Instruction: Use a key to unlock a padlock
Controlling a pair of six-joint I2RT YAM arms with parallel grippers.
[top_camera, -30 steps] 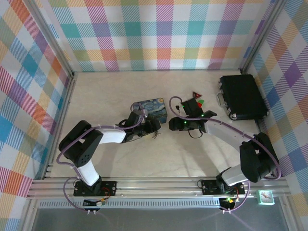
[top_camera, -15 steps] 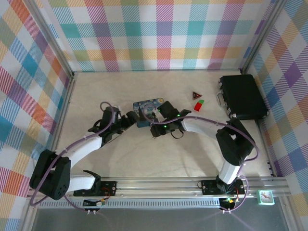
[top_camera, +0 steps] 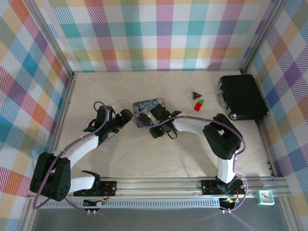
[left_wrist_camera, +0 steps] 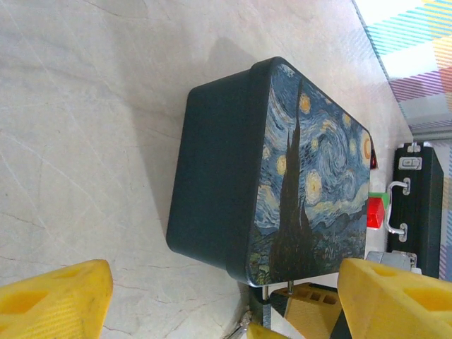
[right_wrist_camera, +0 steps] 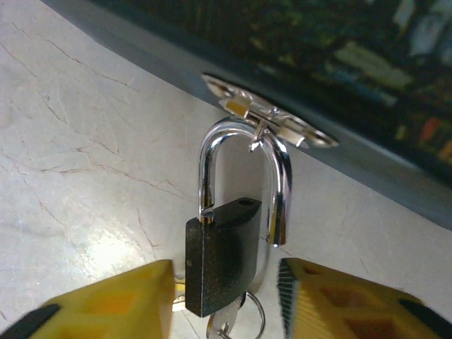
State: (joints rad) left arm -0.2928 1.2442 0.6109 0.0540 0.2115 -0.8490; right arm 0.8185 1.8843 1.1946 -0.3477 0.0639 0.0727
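Over on the left, your left gripper (top_camera: 123, 115) hovers just beside the painted tin (top_camera: 148, 109). Its yellow fingers (left_wrist_camera: 56, 300) are spread wide and hold nothing, and the tin's dark side wall faces them.

Move along to the tin's near side, where the padlock (right_wrist_camera: 222, 263) hangs from a small silver hasp (right_wrist_camera: 268, 120) on the tin wall. The shackle (right_wrist_camera: 244, 134) is looped through the hasp, and one of its legs is lifted clear of its hole in the dark body. The key (right_wrist_camera: 224, 326) sits in the bottom of the lock, on a thin ring.

Your right gripper (top_camera: 155, 131) is right there with its jaws apart, bracketing the padlock. One yellow finger (right_wrist_camera: 120, 304) is just beside the body, and a sliver of table shows on the other side.

Further right lies a small red triangle (top_camera: 196, 95), and the black case (top_camera: 243, 96) sits against the right wall.
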